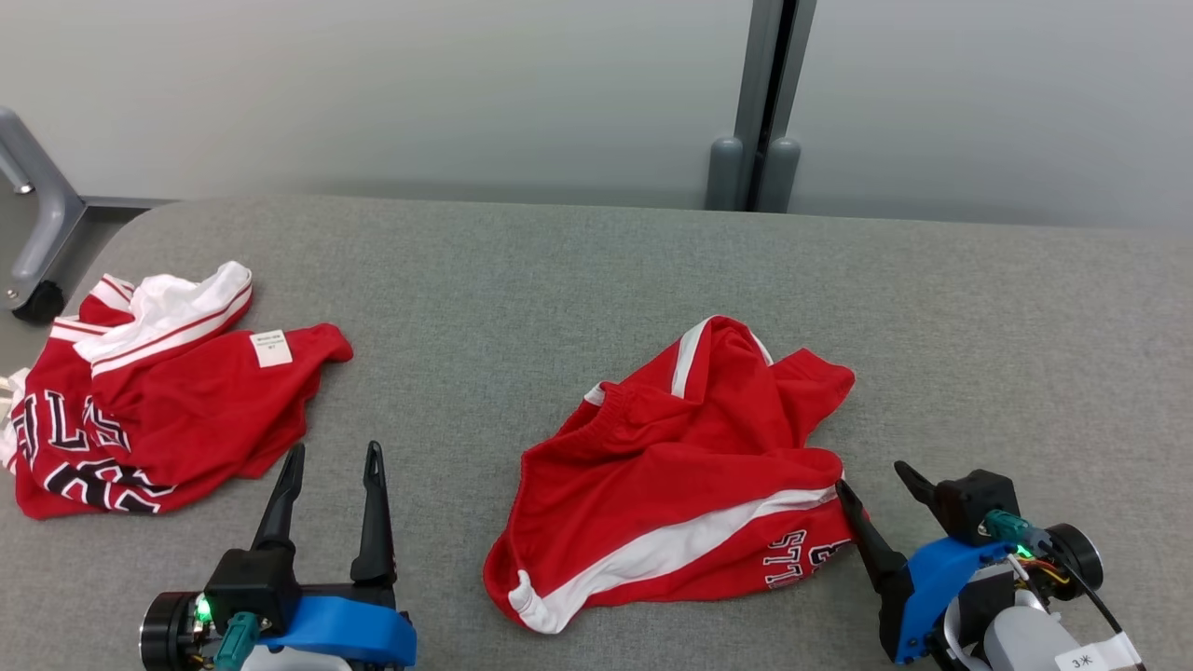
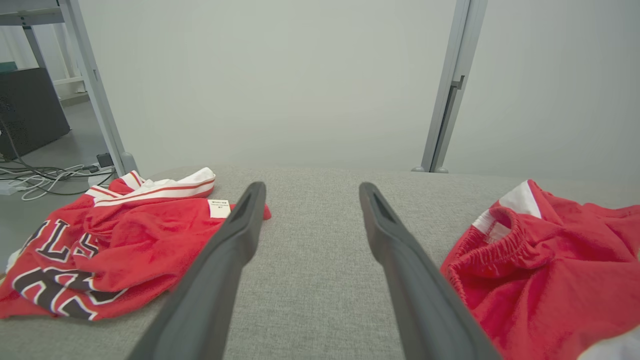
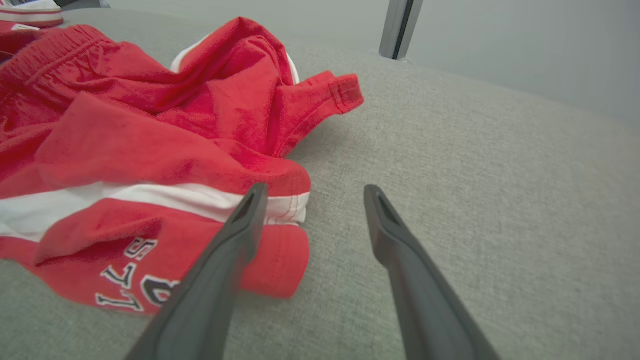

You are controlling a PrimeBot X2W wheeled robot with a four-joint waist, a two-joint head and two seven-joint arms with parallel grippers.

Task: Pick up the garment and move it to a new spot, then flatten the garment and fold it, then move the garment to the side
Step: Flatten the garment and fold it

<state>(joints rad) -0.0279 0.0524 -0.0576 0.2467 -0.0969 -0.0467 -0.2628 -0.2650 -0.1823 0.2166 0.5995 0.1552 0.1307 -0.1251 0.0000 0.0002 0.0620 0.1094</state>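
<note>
A crumpled red garment (image 1: 680,466) with white stripes and black lettering lies on the grey table, centre right. The left wrist view has it at the right (image 2: 540,260); in the right wrist view it spreads across the left (image 3: 150,125). My right gripper (image 1: 870,475) is open, low over the table at the garment's right edge. Its left finger lies by the lettered hem (image 3: 280,260), and nothing sits between its fingers (image 3: 315,187). My left gripper (image 1: 335,452) is open and empty over bare cloth (image 2: 312,187), between this garment and another to the left.
A second red and white garment (image 1: 158,410) with large lettering lies bunched at the table's left end (image 2: 115,235). The table (image 1: 559,280) is covered in grey fabric. A grey post (image 1: 760,102) stands behind it, with a frame leg on a caster (image 1: 37,233) at far left.
</note>
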